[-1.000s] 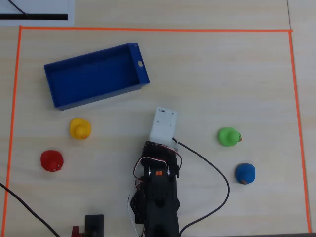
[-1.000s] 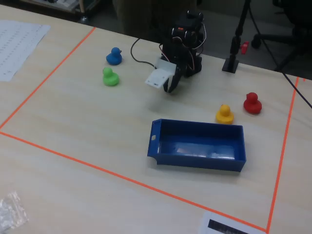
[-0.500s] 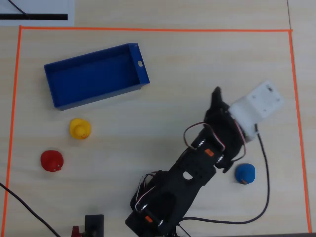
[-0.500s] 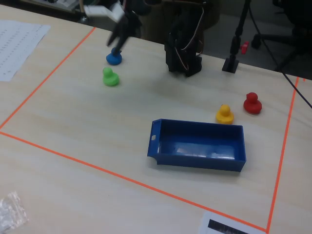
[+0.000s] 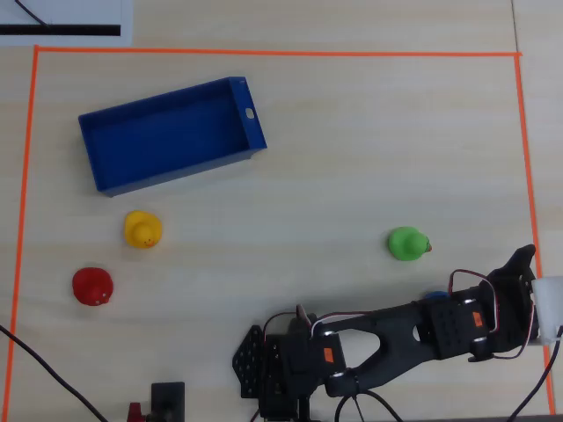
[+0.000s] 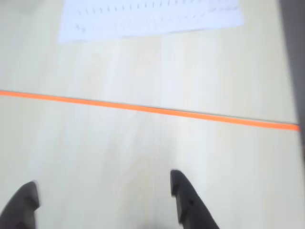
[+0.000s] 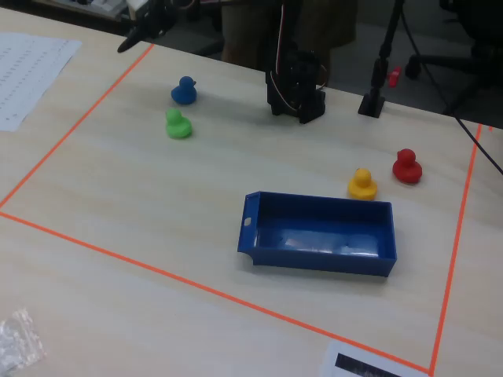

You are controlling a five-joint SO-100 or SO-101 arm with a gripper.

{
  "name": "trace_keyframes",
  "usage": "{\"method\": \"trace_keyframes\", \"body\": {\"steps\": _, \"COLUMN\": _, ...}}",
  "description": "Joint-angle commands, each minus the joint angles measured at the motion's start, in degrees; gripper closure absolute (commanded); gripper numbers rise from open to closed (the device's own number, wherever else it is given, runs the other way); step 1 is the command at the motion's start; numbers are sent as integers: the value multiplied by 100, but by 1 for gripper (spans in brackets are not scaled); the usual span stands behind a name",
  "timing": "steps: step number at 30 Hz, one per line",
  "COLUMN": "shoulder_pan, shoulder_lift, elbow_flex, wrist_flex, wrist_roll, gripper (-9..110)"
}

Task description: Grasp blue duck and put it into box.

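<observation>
The blue duck [image 7: 184, 90] stands on the table at the far left in the fixed view, just behind the green duck [image 7: 178, 124]. In the overhead view only a blue sliver of it [image 5: 433, 296] shows beside the arm. The box [image 5: 176, 171] is a large blue tray, empty, also seen in the fixed view [image 7: 322, 259]. My gripper [image 5: 528, 264] is stretched out past the blue duck, near the orange tape at the right edge. In the wrist view its fingers [image 6: 102, 191] stand wide apart with nothing between them; no duck shows there.
A green duck [image 5: 408, 243], a yellow duck [image 5: 142, 229] and a red duck [image 5: 91, 287] stand on the table. Orange tape [image 6: 152, 109] frames the work area. A printed white sheet [image 6: 147, 19] lies beyond the tape. The arm's base [image 7: 297, 90] stands at the table edge.
</observation>
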Motion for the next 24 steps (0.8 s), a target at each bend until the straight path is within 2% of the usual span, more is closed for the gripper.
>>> {"method": "trace_keyframes", "body": {"steps": 1, "shoulder_pan": 53, "shoulder_lift": -272, "elbow_flex": 272, "wrist_flex": -738, "wrist_roll": -211, "gripper": 64}}
{"method": "trace_keyframes", "body": {"steps": 6, "shoulder_pan": 202, "shoulder_lift": -387, "elbow_flex": 879, "wrist_flex": -1187, "wrist_roll": -413, "gripper": 64}}
{"method": "trace_keyframes", "body": {"steps": 13, "shoulder_pan": 483, "shoulder_lift": -202, "elbow_flex": 1274, "wrist_flex": -1187, "wrist_roll": -668, "gripper": 64}}
{"method": "trace_keyframes", "body": {"steps": 24, "shoulder_pan": 492, "shoulder_lift": 1107, "elbow_flex": 3111, "wrist_flex": -1257, "wrist_roll": -1195, "gripper": 64}}
